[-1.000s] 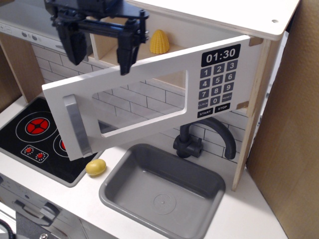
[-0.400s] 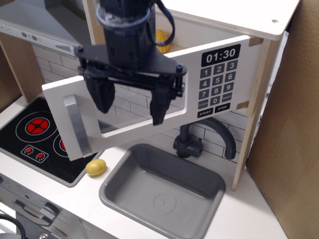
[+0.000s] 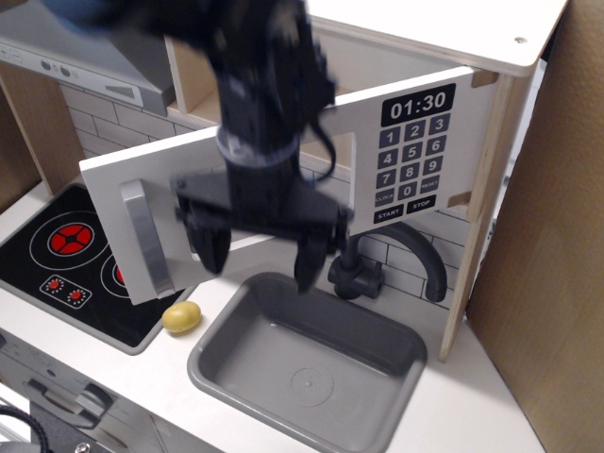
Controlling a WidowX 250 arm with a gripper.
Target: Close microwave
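The claw [image 3: 260, 247], fingers spread and empty, had dropped in front of the microwave [image 3: 406, 156] door, which remained ajar, poised to push.

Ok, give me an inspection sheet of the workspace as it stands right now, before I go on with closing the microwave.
Surface: white counter with a grey sink and black hob.
Job's things: microwave, door swung wide open, grey bar handle at its free edge.
Clutter: small yellow object on the counter between hob and sink.
Gripper: gripper open, empty, in front of the door above the sink.
Cables: black cable looping beside the arm.
Surroundings: black faucet, white tile backsplash, grey range hood, cardboard panel on the right.
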